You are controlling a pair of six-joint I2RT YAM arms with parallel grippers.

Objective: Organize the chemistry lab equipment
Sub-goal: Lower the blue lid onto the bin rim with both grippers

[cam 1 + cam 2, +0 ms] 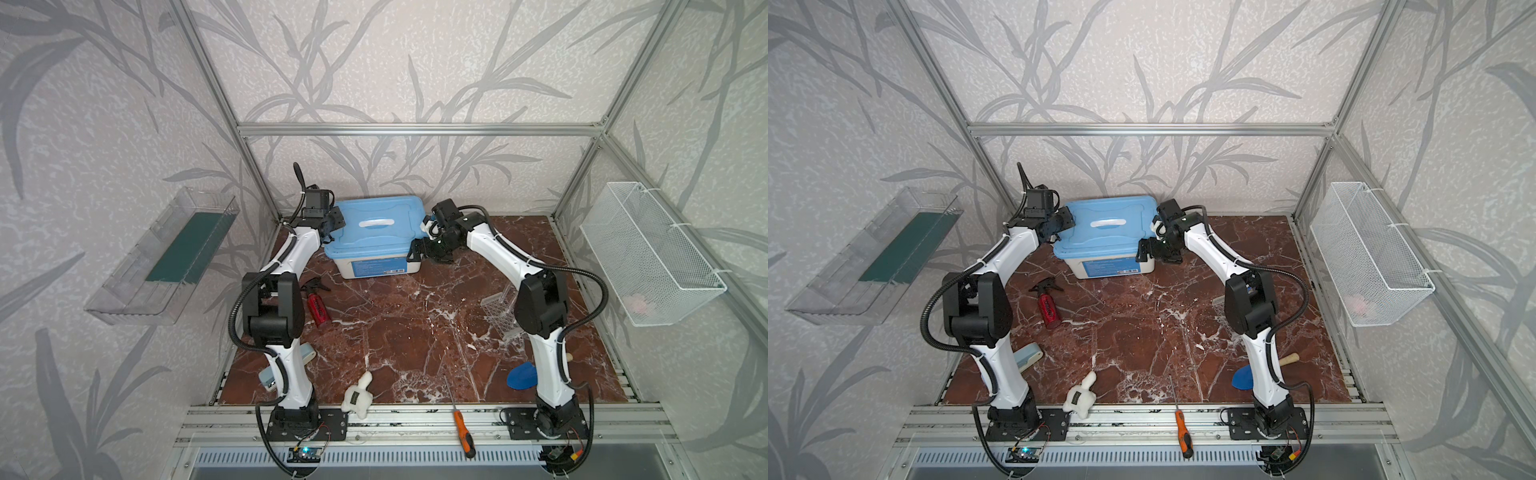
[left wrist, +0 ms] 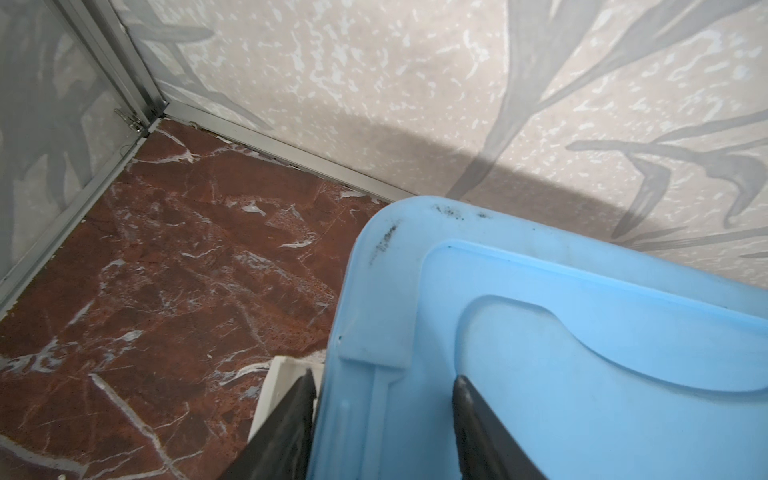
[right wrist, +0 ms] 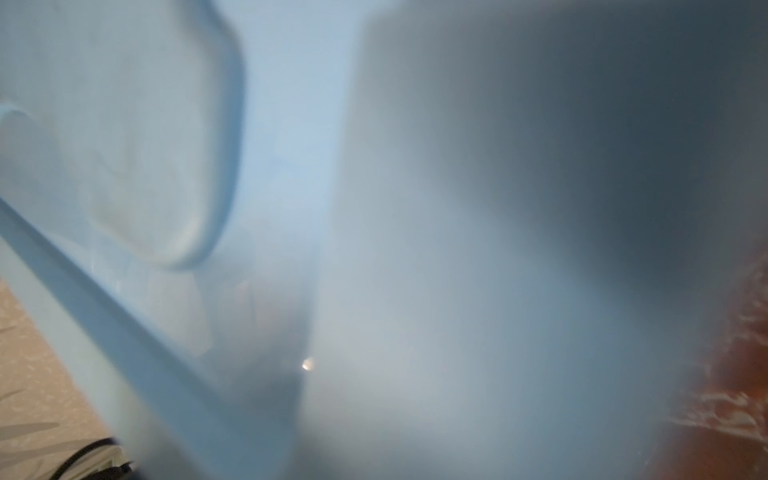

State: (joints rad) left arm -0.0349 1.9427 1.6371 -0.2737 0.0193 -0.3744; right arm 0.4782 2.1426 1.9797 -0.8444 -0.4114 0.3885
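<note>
In a top view the rack (image 1: pixel 500 312) lies right on the bench (image 1: pixel 415 345), half behind the right arm; the right pincer (image 1: pixel 420 242) is spread at the lid (image 1: pixel 374 228), right edge. Left wrist: left pincer (image 2: pixel 382 388) spread astride its left edge (rim between). Right wrist: blurred blue.

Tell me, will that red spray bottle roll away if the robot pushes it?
Probably a little. The red spray bottle lies on its side on the marble table, and its round body looks apt to roll. Its black trigger head sticks out sideways, so it would likely stop the roll soon. The smooth stone may let it slide too.
</note>
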